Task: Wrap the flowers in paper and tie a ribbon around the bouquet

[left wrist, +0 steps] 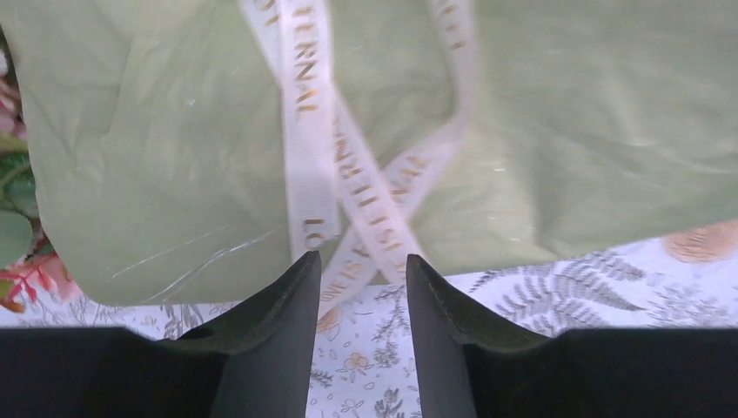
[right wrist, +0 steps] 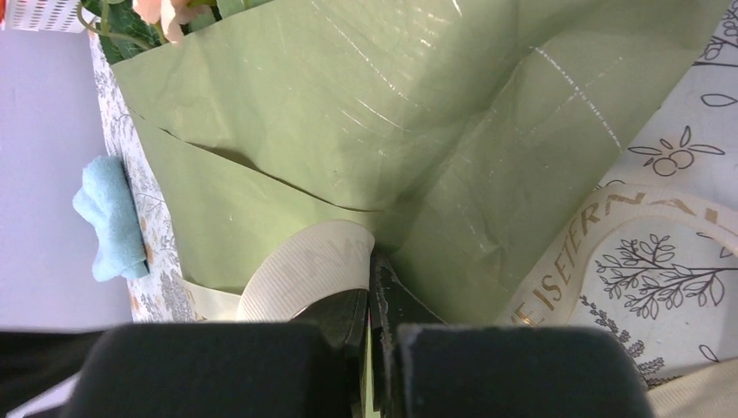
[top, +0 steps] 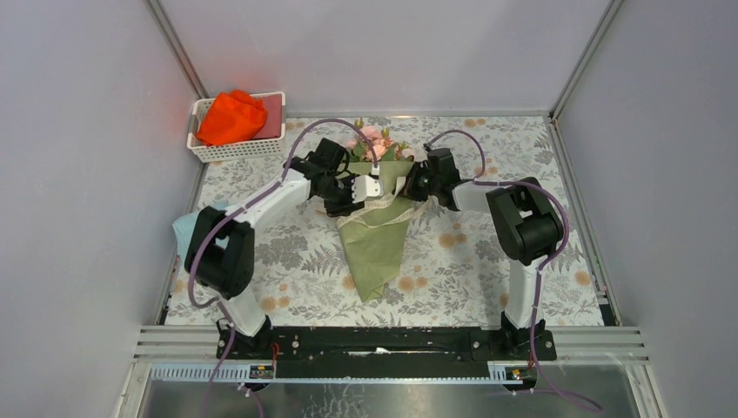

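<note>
Evidently mid-tying, right jaws clenched, seemingly on the flat cream ribbon [left wrist: 303, 174]; parted left jaws needed to pinch its crossing.

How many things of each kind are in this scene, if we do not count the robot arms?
Bouquet: 1
Ribbon: 1
Basket: 1
Cloths: 2 (orange-red cloth, light blue cloth)
Pink item in the basket, kind unclear: 1
Total: 6

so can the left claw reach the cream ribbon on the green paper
Probably yes: the open left claw straddles the cream printed ribbon at the edge of the olive-green paper; nothing blocks it.
</note>
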`<action>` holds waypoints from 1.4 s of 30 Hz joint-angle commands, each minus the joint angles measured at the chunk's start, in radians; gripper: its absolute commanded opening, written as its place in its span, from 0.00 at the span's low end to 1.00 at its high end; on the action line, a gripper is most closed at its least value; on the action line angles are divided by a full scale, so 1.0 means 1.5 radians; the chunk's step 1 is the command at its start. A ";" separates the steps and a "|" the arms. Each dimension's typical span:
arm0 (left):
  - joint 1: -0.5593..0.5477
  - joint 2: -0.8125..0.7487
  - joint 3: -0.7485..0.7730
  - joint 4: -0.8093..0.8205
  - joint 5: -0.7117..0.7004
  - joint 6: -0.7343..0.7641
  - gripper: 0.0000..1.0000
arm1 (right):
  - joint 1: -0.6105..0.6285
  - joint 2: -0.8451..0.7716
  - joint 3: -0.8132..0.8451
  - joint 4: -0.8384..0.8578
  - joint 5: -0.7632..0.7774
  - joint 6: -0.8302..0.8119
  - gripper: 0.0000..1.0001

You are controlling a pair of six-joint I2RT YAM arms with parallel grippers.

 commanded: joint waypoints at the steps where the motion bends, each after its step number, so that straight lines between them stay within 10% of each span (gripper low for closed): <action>1: -0.042 -0.066 -0.056 0.008 0.070 0.045 0.49 | 0.002 0.000 0.014 -0.010 0.016 -0.022 0.00; 13: -0.063 0.022 -0.066 0.102 -0.086 0.012 0.57 | 0.003 -0.013 0.010 -0.017 0.017 -0.030 0.00; 20: -0.065 0.055 -0.063 0.143 -0.139 -0.032 0.40 | 0.003 -0.024 0.012 -0.041 0.011 -0.055 0.00; 24: -0.065 0.050 -0.081 0.173 -0.160 -0.039 0.09 | 0.004 -0.028 0.023 -0.070 0.000 -0.095 0.00; 42: -0.065 -0.076 -0.003 0.139 -0.131 -0.201 0.00 | 0.044 0.059 0.236 -0.593 -0.326 -0.561 0.02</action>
